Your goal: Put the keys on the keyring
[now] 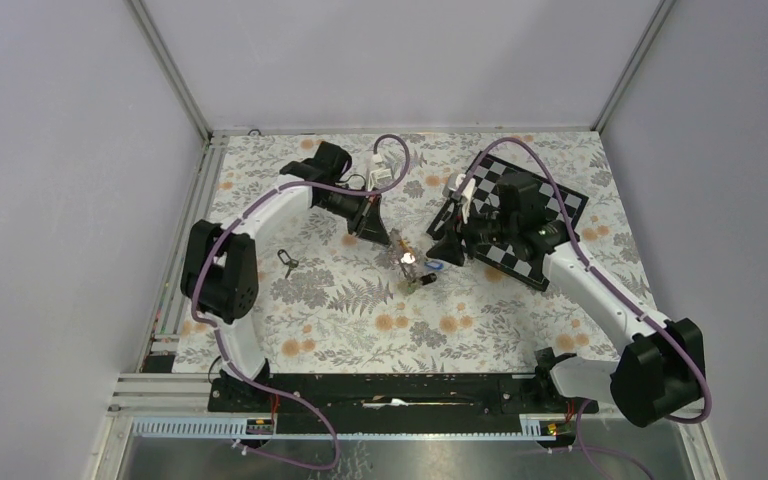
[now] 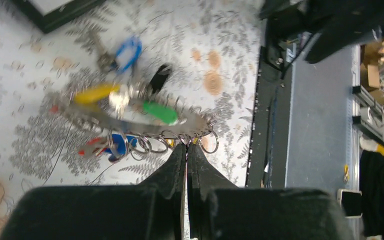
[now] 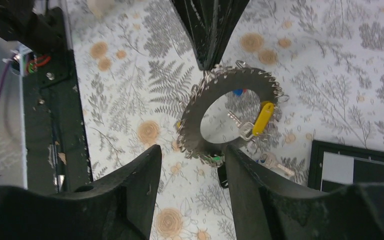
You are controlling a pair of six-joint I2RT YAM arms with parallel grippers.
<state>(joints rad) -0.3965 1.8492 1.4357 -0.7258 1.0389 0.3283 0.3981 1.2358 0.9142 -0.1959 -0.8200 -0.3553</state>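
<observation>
- Right wrist view: my right claw is part open, near the keyring.
- My left claw pinches its rim.
- That thin grip may slip if my right claw bumps the ring.
- One dark key lies well apart, left.

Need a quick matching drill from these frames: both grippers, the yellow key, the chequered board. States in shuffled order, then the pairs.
Things:
1. left gripper
2. right gripper
3. yellow key
4. chequered board

States:
A. lying flat, partly under the right arm
B. jaws open
C. jaws shut on the rim of the keyring
D. on the keyring, blade across its hole

Pairs: 1-C, 2-B, 3-D, 4-A
</observation>
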